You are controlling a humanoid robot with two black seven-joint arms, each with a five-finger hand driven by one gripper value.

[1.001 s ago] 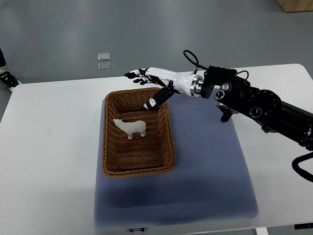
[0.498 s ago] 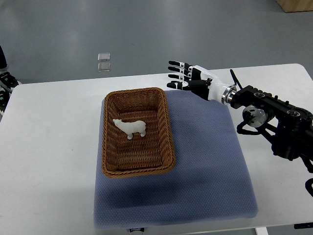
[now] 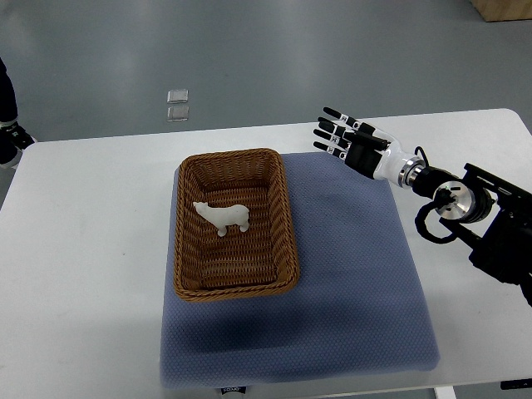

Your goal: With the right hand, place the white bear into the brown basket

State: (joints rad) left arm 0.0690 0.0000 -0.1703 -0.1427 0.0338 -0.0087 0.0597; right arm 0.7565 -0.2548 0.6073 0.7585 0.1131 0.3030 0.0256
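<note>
A small white bear (image 3: 222, 217) lies on its side inside the brown wicker basket (image 3: 287, 224), in the upper half of it. My right hand (image 3: 346, 138) hovers to the right of the basket's far corner, over the mat's upper edge. Its black-and-white fingers (image 3: 331, 133) are spread and hold nothing. The right forearm (image 3: 461, 204) runs off toward the right edge. At the far left edge a small part of the left arm (image 3: 8, 133) shows, with no hand to be seen.
The basket stands on a blue-grey mat (image 3: 349, 291) that covers the middle of the white table (image 3: 83, 249). Two small clear squares (image 3: 176, 104) lie on the grey floor beyond the table's far edge.
My right hand has drawn back to the right, from above the basket's far edge to beside its corner. The bear stays put in the basket.
</note>
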